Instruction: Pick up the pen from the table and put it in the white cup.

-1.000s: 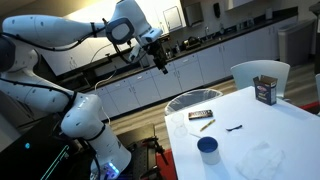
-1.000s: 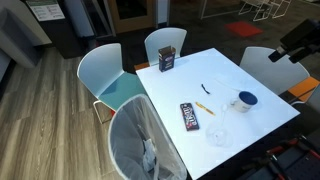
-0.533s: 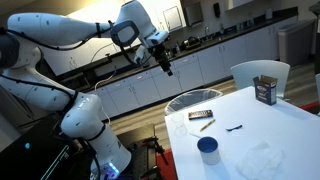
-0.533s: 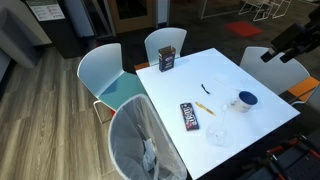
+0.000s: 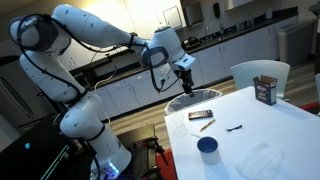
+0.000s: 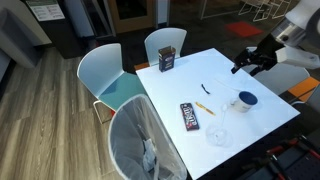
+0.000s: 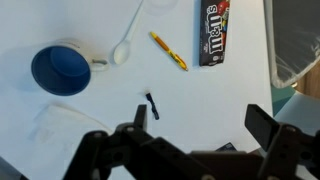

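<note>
In the wrist view the gripper (image 7: 198, 128) fills the bottom edge, its fingers spread wide with nothing between them. Just above it on the white table (image 7: 40, 20) lies a short black object (image 7: 151, 105). Higher, at upper centre, the pen (image 7: 168, 51) lies diagonally, apart from the white cup (image 7: 60, 68) at left and the candy pack (image 7: 213, 32) at upper right.

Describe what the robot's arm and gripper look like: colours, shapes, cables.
The arm is glossy white, built of rounded tubular segments with dark bands at the joints. The gripper is black and blocky, with two squared fingers in the wrist view.
</note>
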Controlling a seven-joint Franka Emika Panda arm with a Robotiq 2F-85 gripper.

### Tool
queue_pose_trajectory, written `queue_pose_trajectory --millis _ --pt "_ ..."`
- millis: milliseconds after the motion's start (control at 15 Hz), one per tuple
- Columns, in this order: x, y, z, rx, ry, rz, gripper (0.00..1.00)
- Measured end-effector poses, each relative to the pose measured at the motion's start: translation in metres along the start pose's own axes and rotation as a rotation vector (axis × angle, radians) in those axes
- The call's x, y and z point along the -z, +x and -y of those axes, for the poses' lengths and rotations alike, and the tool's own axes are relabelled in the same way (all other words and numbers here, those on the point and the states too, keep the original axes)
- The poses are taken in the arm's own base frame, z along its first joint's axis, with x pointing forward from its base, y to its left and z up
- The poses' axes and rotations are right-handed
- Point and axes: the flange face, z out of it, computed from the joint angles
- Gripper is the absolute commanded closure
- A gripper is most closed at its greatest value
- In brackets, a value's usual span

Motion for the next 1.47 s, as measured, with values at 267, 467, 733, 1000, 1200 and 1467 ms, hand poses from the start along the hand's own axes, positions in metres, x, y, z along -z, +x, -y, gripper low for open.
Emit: queue_pose_trajectory --millis 267,467,733,1000,1200,1467 --pt "-0.036 0.009 -0.006 -0.026 -0.023 0.046 0.00" --pt "-0.024 0.009 -0.003 -0.022 -0.013 0.023 0.00" --pt "-0.036 0.010 0.000 0.095 -0.059 0.032 0.00" --pt "-0.088 0.012 0.014 0.311 -0.133 0.103 0.00" --pt "-0.137 0.017 0.028 0.422 -0.159 0.138 0.00" --pt "-0.201 0.020 0.038 0.496 -0.174 0.163 0.00"
